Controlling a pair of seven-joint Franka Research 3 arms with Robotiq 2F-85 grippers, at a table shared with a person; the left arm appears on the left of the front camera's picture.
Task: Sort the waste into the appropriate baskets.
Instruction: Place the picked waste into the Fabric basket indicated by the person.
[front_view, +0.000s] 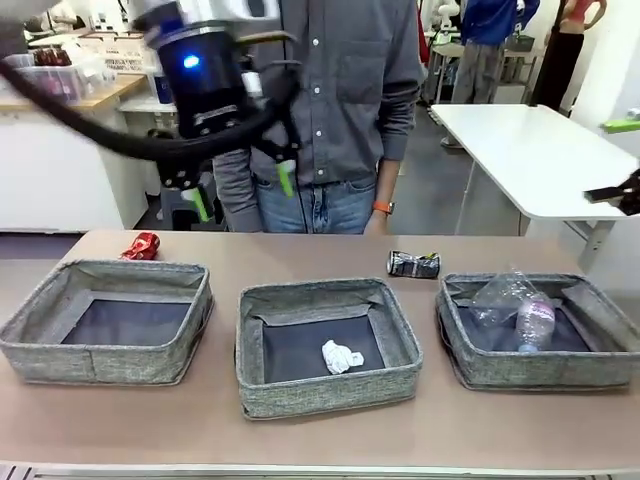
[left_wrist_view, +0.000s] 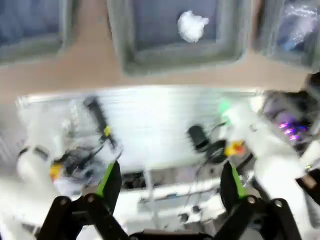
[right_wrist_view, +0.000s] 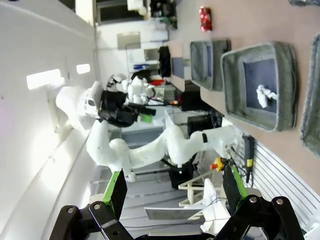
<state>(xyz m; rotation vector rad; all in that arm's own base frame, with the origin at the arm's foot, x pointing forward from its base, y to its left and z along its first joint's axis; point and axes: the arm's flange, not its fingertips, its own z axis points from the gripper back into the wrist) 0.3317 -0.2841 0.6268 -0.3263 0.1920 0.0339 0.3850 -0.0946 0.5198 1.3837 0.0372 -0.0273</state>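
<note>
Beyond the green-padded fingers (left_wrist_view: 109, 180) of our black right gripper, we see a crumpled white tissue (left_wrist_view: 192, 26) in a grey woven fabric bin (left_wrist_view: 170, 57), dark grey inside; a crushed red can (front_view: 142, 245), a tan table (front_view: 320, 435).

Grey-shirted person (front_view: 340, 90) in jeans, orange wristband (front_view: 383, 208), white table (front_view: 530, 150) behind, tan tabletop (front_view: 300, 445)

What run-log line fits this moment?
left fingers open, raised | tissue in middle basket | plastic bottle in right basket | red can, dark can on table

Tan bench (front_view: 320, 440) in front. Behind it stand a white table (front_view: 530, 150) at right and a wood-topped white counter (front_view: 60, 170) at left, with dark grey floor (front_view: 445, 195) between.
</note>
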